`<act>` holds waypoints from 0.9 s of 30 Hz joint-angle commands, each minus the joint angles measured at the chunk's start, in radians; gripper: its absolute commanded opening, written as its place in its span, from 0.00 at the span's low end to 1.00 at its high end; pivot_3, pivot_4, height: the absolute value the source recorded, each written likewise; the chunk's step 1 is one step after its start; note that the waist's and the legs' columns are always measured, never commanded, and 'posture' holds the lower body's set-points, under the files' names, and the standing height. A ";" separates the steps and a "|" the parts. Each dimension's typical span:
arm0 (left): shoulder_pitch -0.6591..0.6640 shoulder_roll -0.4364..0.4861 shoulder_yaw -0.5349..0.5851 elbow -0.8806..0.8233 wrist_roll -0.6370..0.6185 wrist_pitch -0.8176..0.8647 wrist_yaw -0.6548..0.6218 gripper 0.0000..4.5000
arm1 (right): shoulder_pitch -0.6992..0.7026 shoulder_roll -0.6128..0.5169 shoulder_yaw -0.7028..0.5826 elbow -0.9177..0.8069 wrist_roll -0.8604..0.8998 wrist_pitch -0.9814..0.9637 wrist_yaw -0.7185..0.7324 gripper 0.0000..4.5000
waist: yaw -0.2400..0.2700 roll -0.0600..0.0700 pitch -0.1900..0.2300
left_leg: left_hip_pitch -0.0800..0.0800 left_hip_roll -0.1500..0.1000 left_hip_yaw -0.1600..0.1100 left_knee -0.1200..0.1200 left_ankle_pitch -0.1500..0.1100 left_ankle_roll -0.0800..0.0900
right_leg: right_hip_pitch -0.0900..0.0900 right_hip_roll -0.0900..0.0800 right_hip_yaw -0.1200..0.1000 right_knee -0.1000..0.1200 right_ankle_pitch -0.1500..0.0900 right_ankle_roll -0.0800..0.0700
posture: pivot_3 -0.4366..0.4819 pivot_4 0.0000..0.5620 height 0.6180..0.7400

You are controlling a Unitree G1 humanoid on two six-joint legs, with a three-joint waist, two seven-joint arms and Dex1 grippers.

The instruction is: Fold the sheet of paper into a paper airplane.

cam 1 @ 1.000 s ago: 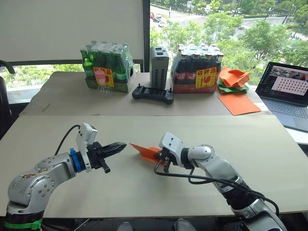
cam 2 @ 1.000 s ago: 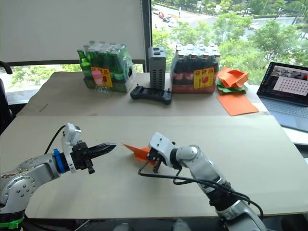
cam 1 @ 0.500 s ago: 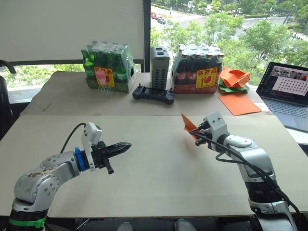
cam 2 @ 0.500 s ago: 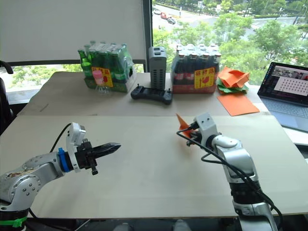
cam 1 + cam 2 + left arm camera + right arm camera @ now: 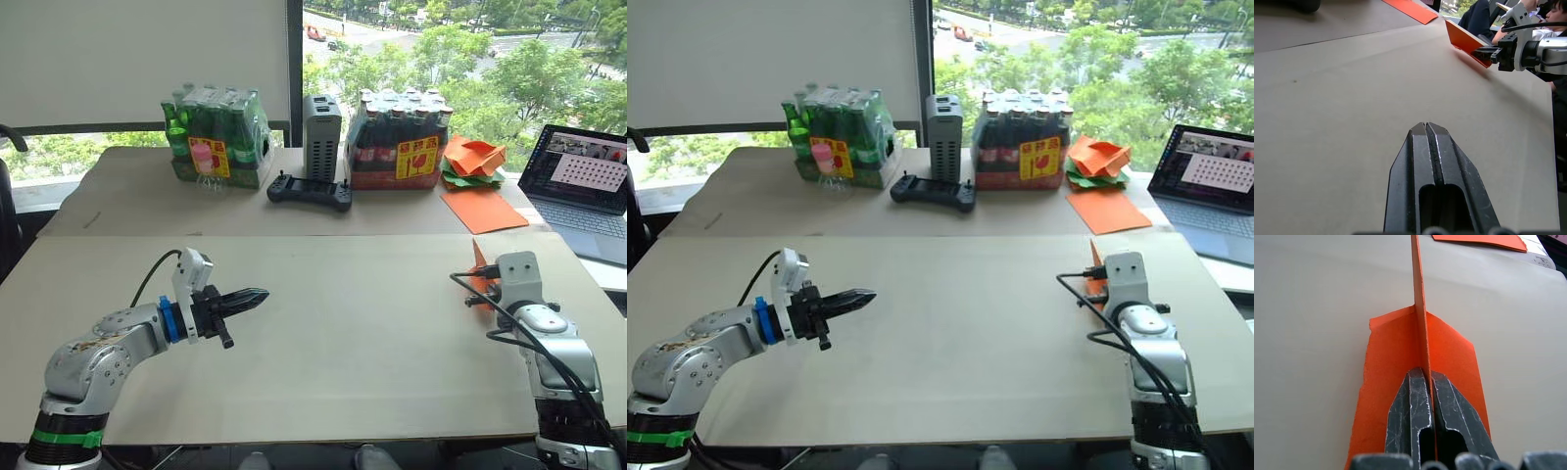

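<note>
- My left gripper (image 5: 257, 294) is hovering over the near table (image 5: 343, 352), well to the left of the laptop (image 5: 586, 186), with its two black fingers (image 5: 1435, 161) pressed flat together and nothing between them.
- Behind it on the far table (image 5: 127, 196), a green bottle pack (image 5: 217, 137), a grey box (image 5: 322, 135), a black controller (image 5: 311, 190) and a dark bottle pack (image 5: 398, 141) are sitting in a row, all left of the laptop.
- A heap of orange and green paper shapes (image 5: 474, 162) and a smooth orange sheet (image 5: 485, 210) are lying just left of the laptop.
- My right gripper (image 5: 1425, 382) is pinching the upright keel of the paper airplane (image 5: 1420, 357), near the laptop, its fingers clamped tight on the fold; its wings are spreading flat to either side.
</note>
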 commanded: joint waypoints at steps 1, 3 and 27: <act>-0.019 -0.001 0.007 -0.008 0.002 -0.019 -0.009 0.00 | -0.003 0.004 -0.029 -0.008 0.000 -0.037 -0.028 0.01 | 0.000 0.000 0.000 | 0.000 0.000 0.000 0.000 0.000 0.000 | 0.000 0.000 0.000 0.000 0.000 0.000 | 0.48 0.27 1.00; -0.015 -0.003 0.009 -0.011 0.001 -0.017 -0.006 0.00 | -0.010 0.014 -0.036 -0.002 0.011 -0.046 -0.034 0.01 | 0.001 0.000 0.000 | 0.000 0.000 0.000 0.000 0.000 0.000 | 0.000 0.000 0.000 0.000 0.000 0.000 | 0.48 0.27 1.00; 0.033 -0.042 0.107 -0.047 -0.021 -0.004 0.141 0.00 | -0.085 0.210 0.224 -0.203 0.332 -0.316 0.264 0.89 | 0.002 0.001 0.001 | 0.000 0.000 0.000 0.000 0.000 0.000 | 0.000 0.000 0.000 0.000 0.000 0.000 | 0.48 0.27 1.00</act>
